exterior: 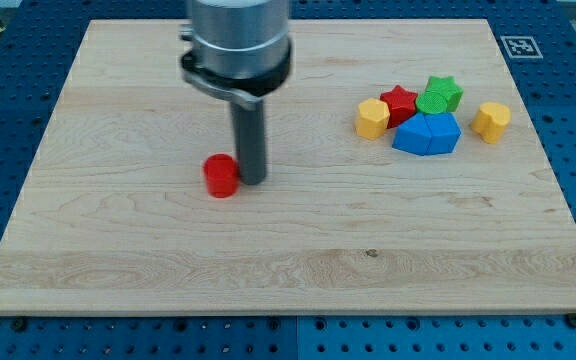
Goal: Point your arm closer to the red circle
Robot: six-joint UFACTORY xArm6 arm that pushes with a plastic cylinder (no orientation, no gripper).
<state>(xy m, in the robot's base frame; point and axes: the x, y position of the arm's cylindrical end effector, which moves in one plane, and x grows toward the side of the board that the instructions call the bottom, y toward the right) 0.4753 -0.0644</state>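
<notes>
The red circle [221, 176] is a short red cylinder lying left of the board's middle. My tip [252, 181] rests on the board right beside it, on the view's right of the block, touching it or nearly so. The dark rod rises from there to the grey arm body at the view's top.
A cluster of blocks sits at the view's upper right: a yellow block [372, 118], a red star [399, 103], a green star [440, 96], a blue block [428, 134] and another yellow block [491, 120]. The wooden board [118, 270] lies on a blue perforated table.
</notes>
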